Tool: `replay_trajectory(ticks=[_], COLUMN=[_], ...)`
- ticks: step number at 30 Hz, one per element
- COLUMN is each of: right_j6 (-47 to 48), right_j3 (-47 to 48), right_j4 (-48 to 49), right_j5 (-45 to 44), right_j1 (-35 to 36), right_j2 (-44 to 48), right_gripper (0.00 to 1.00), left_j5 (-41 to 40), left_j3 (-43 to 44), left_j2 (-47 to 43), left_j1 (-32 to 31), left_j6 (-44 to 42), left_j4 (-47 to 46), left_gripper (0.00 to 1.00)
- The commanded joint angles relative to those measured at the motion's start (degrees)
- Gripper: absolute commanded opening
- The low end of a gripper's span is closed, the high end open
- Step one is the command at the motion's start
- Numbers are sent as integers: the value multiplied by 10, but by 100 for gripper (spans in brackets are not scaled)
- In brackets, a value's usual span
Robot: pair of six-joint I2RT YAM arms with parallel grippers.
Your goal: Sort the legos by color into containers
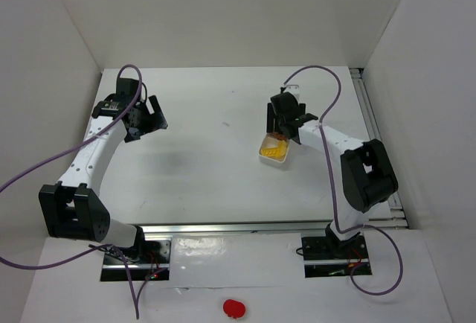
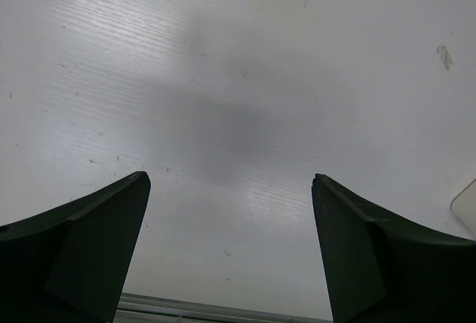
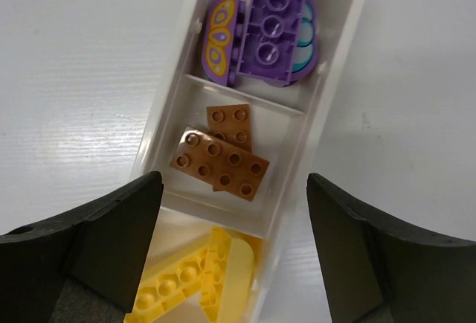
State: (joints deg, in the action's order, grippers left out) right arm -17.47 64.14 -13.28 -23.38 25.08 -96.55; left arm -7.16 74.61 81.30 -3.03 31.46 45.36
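Observation:
In the right wrist view the white tray [image 3: 167, 85] of containers lies straight below me. Its far section holds purple legos [image 3: 274, 25] and a rounded purple piece with a yellow pattern [image 3: 219, 36]. The middle section holds two orange-brown legos [image 3: 221, 163]. The near section holds yellow legos [image 3: 195, 282]. My right gripper [image 3: 232, 189] hangs open above the tray, fingers either side of it, nothing between them. From above, the right gripper [image 1: 288, 133] covers the far end of the tray [image 1: 273, 161]. My left gripper [image 1: 152, 123] is open over bare table at the far left, empty [image 2: 230, 178].
A red blob [image 1: 234, 308] lies in front of the arm bases, off the table surface. White walls close in the table on the left, back and right. A pale rounded corner of something [image 2: 467, 205] shows at the right edge of the left wrist view.

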Motion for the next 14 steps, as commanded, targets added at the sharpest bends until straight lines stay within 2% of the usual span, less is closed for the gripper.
replay_trajectory(ticks=[1,4,8,14], right_j6=[-13,-63,-120,-140], right_j3=[29,34,21,-4], right_j4=[-20,-57,-77,-103], right_j5=[-63,-139,-173,-184], right_j1=[-3,-16,-49,-81], right_j2=[59,84,117,146], right_gripper=[86,100,100,100], left_j5=[7,7,12,17], left_j3=[-5,0,5,24], left_j2=[2,2,2,7], left_j1=[4,4,4,4], left_j6=[-11,-11,-11,-21], left_j4=[-6,-6,-6,-6], left_gripper=[100,100,100,100])
